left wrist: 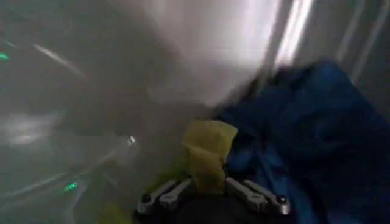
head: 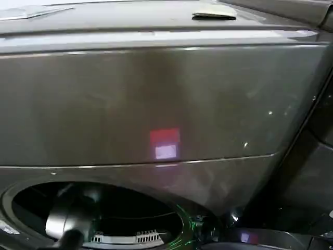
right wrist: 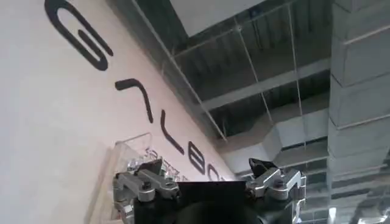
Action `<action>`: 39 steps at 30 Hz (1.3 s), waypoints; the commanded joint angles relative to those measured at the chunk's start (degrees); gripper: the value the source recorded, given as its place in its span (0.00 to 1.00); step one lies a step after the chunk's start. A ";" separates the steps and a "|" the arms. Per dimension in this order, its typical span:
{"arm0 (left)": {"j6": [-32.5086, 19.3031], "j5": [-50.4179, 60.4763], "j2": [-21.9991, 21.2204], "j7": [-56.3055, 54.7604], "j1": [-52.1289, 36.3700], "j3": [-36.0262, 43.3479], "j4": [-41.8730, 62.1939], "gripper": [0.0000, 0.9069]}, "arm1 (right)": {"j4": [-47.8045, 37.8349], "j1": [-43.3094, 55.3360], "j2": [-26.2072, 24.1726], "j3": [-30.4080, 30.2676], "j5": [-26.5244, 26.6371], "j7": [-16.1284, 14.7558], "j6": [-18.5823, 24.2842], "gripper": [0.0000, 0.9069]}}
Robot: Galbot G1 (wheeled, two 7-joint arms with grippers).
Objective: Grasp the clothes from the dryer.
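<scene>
The bronze-grey dryer [head: 156, 94] fills the head view, its round port [head: 130, 208] low on the left. My left arm [head: 70, 219] reaches into that port. Inside the drum, the left gripper [left wrist: 207, 182] is shut on the yellow-green garment [left wrist: 207, 146], which bunches up between its fingers. The dark blue garment [left wrist: 304, 134] lies heaped right beside it, touching the yellow-green one. My right gripper [right wrist: 207, 173] is away from the dryer, pointing up at a wall and ceiling, open with nothing in it.
The drum's pale metal wall [left wrist: 207, 49] curves close behind the clothes. A flat pale item [head: 213, 11] lies on the dryer's top. A dark gap [head: 312, 172] runs down the dryer's right side.
</scene>
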 commanded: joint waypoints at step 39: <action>-20.58 -22.00 -6.64 -26.21 32.44 -6.11 -39.27 0.00 | 0.79 1.78 -0.40 -1.00 -4.31 -2.89 0.54 1.00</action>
